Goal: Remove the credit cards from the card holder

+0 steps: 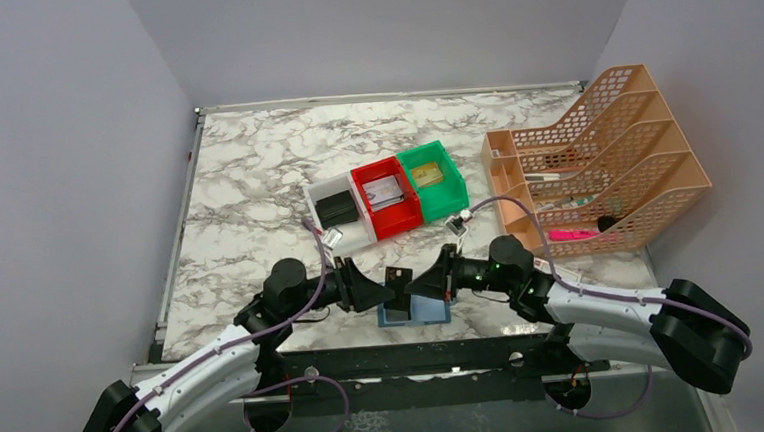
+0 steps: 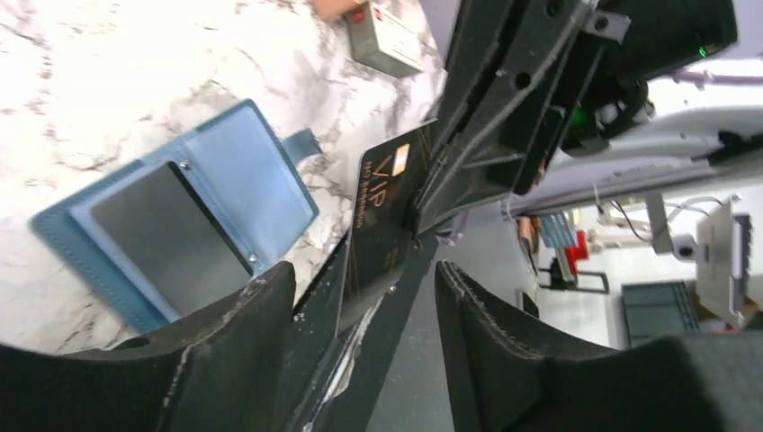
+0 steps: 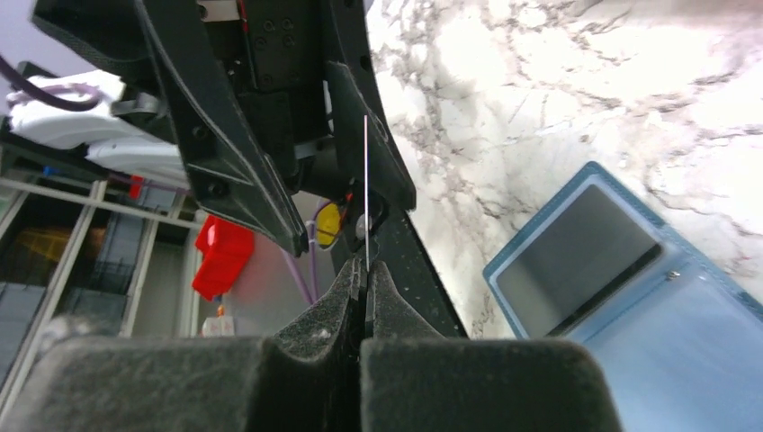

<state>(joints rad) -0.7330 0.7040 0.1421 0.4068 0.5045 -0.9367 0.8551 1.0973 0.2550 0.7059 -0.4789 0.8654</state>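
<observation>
the card holder [image 2: 225, 166] lies spread open and flat on the marble table [image 1: 246, 184], near its front edge, with a grey window pocket on one side. a black card [image 2: 378, 216] with gold "vip" lettering is out of the holder and is held tilted in the air, face up, just above and beside it.

the right gripper [image 3: 364, 274] has its fingers pressed together on one end of this black card. the left gripper [image 2: 360, 270] faces it with its fingers parted, the card's other end between them nearer to one finger. whether it touches that finger cannot be told. neither gripper touches the holder, which lies just below where they meet.

farther back sit three bins side by side. the white bin [image 1: 315, 195] holds a black wallet [image 1: 338, 211], the red bin [image 1: 398, 223] a pale flat item [image 1: 384, 191], and the green bin [image 1: 442, 204] something yellowish [image 1: 428, 175]. at the right, an orange file rack [image 1: 634, 150] holds pens and a pink item.
</observation>
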